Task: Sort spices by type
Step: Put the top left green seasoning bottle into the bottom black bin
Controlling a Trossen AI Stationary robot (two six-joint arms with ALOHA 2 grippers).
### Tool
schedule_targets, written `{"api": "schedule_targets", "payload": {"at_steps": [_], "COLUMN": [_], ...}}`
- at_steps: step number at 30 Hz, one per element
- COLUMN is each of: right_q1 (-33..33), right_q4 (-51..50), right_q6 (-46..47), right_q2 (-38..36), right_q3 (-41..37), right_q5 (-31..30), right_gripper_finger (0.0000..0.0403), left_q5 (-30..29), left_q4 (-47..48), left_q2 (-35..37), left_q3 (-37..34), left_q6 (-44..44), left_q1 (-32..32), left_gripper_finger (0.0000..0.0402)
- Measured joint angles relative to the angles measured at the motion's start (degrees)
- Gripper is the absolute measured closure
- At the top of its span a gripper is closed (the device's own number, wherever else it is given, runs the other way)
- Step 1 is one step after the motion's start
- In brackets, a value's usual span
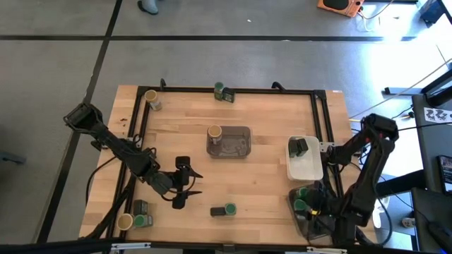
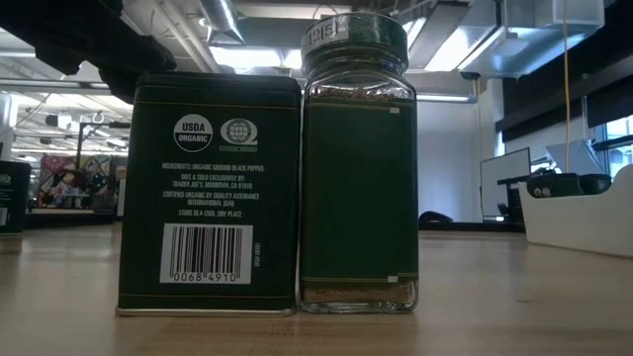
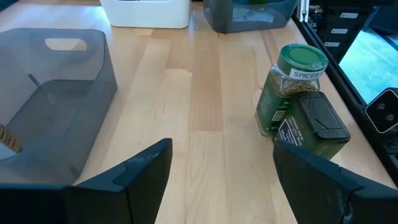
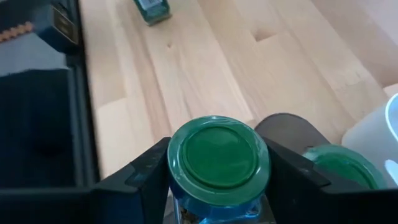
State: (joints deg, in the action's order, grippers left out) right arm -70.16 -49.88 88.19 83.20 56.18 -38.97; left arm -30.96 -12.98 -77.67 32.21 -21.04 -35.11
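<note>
Right hand (image 4: 214, 180): pinched a green-lidded jar (image 4: 217, 152) at its neck, over the dark tray (image 1: 311, 220) where another green-lidded jar (image 4: 342, 165) sat just beside it.
Left hand (image 3: 221, 177): spread and empty, low over the worktop (image 3: 205, 93); a green-lidded spice jar (image 3: 289, 87) and black tin (image 3: 317, 127) stood touching ahead, off to one side.
Advice: lower the held jar upright, clear of its neighbour, before letting go.
</note>
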Motion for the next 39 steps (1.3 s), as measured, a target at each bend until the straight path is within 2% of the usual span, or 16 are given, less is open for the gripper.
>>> {"api": "schedule_targets", "payload": {"at_steps": [12,20,25,33,39], "right_q1": [0.06,0.06,0.06,0.06,0.06], "right_q4": [-1.21,-1.21,-1.24,-1.03,-0.81], "right_q6": [3.68,5.04,5.06,5.04,5.04], "right_q2": [5.9,5.8,5.08,5.02,5.04], "right_q3": [0.02,0.07,0.07,0.04,0.04], "right_q5": [0.78,1.46,2.44,2.54,2.55], "right_gripper_finger": [0.0187,0.0139,0.0127,0.0147,0.0196], "left_q5": [0.0,0.0,0.0,0.0,0.0], "left_q4": [0.22,0.34,0.34,0.34,0.35], "left_q2": [0.0,0.0,0.0,0.0,0.0], "left_q3": [0.0,0.0,0.0,0.0,0.0], "left_q6": [0.02,0.02,0.04,0.02,0.4], "left_q1": [0.0,0.0,0.0,0.0,0.0], "left_gripper_finger": [0.0126,0.0126,0.0126,0.0126,0.0126]}}
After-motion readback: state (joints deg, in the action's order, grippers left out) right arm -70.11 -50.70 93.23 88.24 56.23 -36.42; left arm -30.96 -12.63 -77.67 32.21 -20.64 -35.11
